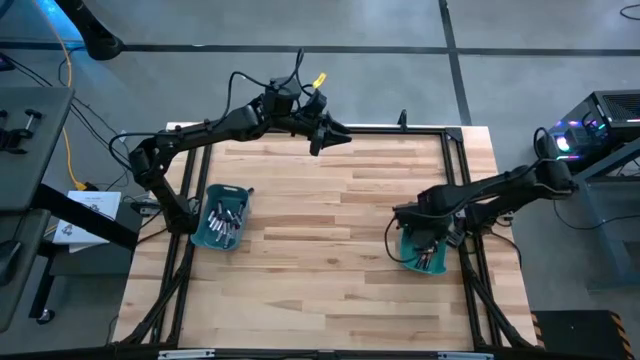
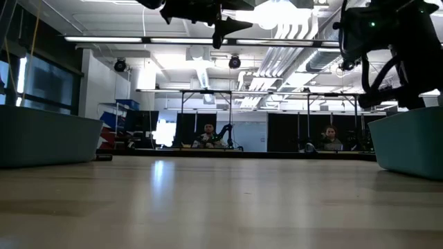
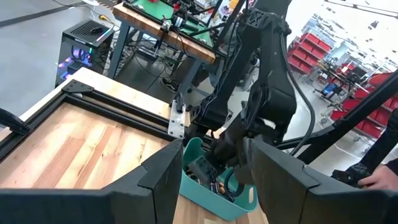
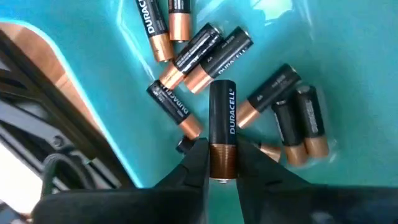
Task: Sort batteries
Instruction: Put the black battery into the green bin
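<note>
While right gripper (image 4: pixel 222 169) clasps battery (image 4: pixel 222 127), over teal bin (image 4: pixel 323 37)

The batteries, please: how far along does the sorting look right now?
Partly done. Several black-and-copper cells already lie in the right teal bin, where the right claw is shut on another battery. The left bin holds more batteries. The left claw hangs open and empty over the table's far edge.

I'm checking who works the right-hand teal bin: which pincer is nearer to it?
Right. The right pincer is down inside the right-hand teal bin, shut on a battery. The left pincer hangs open over the table's far edge, well away from it.
</note>
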### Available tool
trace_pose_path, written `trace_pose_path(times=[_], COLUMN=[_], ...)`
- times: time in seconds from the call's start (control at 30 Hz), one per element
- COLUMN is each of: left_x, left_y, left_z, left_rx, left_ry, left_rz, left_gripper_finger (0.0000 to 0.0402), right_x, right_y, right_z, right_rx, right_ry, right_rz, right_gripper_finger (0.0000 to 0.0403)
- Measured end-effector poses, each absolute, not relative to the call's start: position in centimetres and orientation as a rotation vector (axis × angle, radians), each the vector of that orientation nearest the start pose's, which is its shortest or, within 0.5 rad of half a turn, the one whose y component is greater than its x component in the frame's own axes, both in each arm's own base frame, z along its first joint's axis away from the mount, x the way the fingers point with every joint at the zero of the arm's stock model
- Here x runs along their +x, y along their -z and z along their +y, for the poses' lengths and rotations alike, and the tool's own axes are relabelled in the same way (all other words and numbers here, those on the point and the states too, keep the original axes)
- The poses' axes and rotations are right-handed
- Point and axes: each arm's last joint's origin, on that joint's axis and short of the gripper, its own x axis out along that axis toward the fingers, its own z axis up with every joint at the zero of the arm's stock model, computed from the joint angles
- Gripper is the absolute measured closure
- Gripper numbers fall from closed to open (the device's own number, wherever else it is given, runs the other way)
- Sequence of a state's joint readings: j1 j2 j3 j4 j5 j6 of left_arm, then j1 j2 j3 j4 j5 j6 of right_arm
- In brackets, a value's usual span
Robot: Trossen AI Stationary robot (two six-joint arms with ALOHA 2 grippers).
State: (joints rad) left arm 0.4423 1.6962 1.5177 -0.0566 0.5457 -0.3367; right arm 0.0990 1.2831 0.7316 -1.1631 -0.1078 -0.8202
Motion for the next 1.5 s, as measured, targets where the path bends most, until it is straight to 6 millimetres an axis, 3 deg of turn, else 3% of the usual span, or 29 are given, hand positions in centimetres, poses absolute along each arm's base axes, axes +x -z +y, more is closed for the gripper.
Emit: trace_pose_path(times=[0.23, 0.6, 0.8, 0.93, 1.1, 1.33, 1.5], left_x=[36.3, 36.3, 36.0, 34.8, 32.6, 29.9, 29.5], left_y=[-36.0, -36.0, -36.4, -37.4, -37.4, -33.8, -30.8], left_z=[15.5, 15.5, 15.2, 14.5, 13.4, 12.4, 13.1], left_rx=[-0.446, -0.446, -0.413, -0.377, -0.376, -0.706, -0.759], left_ry=[0.067, 0.068, 0.059, -0.027, -0.188, -0.56, -0.764], left_rz=[0.222, 0.222, 0.216, 0.24, 0.416, 0.817, 1.038], left_gripper_finger=[0.0229, 0.0229, 0.0229, 0.0229, 0.0229, 0.0229, 0.0226], right_x=[16.9, 17.3, 17.8, 18.8, 20.0, 20.6, 20.9], right_y=[-17.0, -17.1, -21.5, -25.8, -31.0, -36.2, -38.3], right_z=[2.3, 2.3, 2.2, 2.1, 1.4, -1.1, -3.0], right_rx=[-0.599, -0.565, -0.524, -0.422, -0.274, -0.154, -0.126], right_ry=[-0.855, -0.765, -0.724, -0.586, -0.327, 0.108, 0.309], right_rz=[1.498, 1.501, 1.593, 1.573, 1.449, 1.138, 0.843], right_gripper_finger=[0.0318, 0.031, 0.0309, 0.0309, 0.0309, 0.0309, 0.0308])
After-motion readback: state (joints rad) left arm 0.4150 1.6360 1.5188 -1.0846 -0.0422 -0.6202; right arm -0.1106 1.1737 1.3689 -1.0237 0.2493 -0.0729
